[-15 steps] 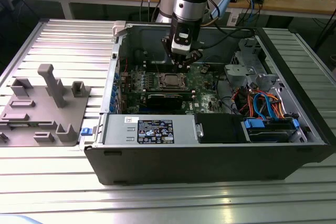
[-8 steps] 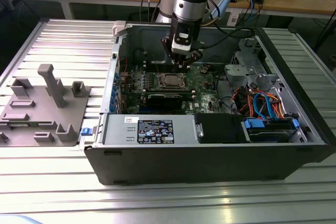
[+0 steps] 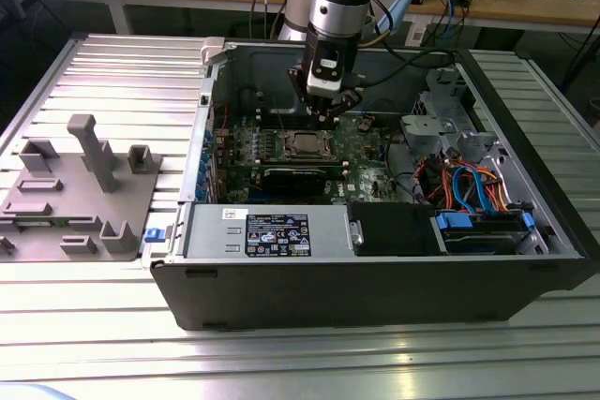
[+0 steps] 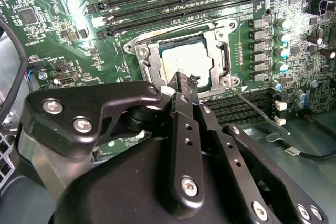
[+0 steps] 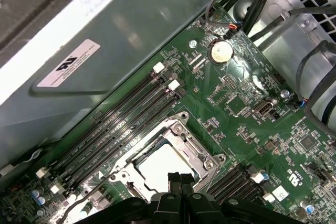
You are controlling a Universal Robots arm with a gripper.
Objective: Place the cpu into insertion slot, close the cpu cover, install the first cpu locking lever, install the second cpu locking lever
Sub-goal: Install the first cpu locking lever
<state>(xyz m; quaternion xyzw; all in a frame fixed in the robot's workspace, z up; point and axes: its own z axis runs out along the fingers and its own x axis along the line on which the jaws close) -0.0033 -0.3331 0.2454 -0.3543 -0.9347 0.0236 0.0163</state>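
The cpu (image 4: 186, 61) lies flat in the insertion slot on the green board, its silvery top showing through the window of the cpu cover (image 4: 152, 59). The cover lies down flat around it. A thin locking lever (image 4: 257, 109) runs slanting off one corner of the socket, over the memory slots. My gripper (image 4: 185, 80) hovers at the socket's edge with its black fingers pressed together and nothing between them. In the first wrist view the fingertips (image 5: 180, 178) overlap the cpu (image 5: 157, 166) and cover (image 5: 181, 135). In the exterior view the gripper (image 3: 330, 111) hangs just behind the cpu (image 3: 302, 144).
Long memory slots (image 5: 115, 124) flank the socket. A coin battery (image 5: 221, 52) and the grey chassis wall (image 5: 105, 35) lie beyond. The open case holds a power supply (image 3: 272, 231) and bundled cables (image 3: 469, 185). A grey fixture (image 3: 75, 185) stands on the table at the exterior view's left.
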